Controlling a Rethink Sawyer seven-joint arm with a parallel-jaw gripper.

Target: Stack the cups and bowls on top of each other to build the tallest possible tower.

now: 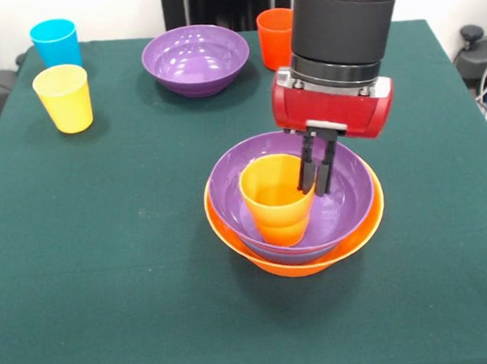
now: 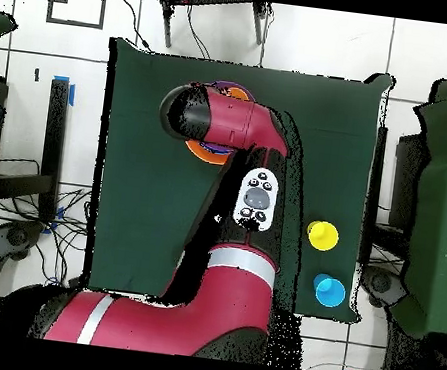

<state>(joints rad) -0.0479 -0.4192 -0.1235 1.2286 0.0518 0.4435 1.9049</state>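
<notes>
Standing at the table's [image 1: 111, 327] far left in the front view, the light blue cup [image 1: 54, 42] and, just in front of it, the yellow cup [image 1: 64, 97] wait upright and apart, within easy reach for later stacking. Further right, the second purple bowl [image 1: 195, 59] sits open side up near the far edge, with the red-orange cup [image 1: 275, 36] just beyond it, partly hidden by the arm. Right of centre, the tower [image 1: 294, 203] has begun: the large orange bowl [image 1: 317, 260] is the base, probably chosen as the widest, a purple bowl [image 1: 345, 191] nests inside it, and an orange cup [image 1: 277, 198] rests in that, slightly tilted. The gripper [image 1: 318, 174] reaches down with its fingers nearly closed on the cup's right rim, one inside and one outside the wall, apparently pinching it so the cup can be set down or steadied. In the overhead view the arm [image 2: 240, 125] covers most of the tower.
</notes>
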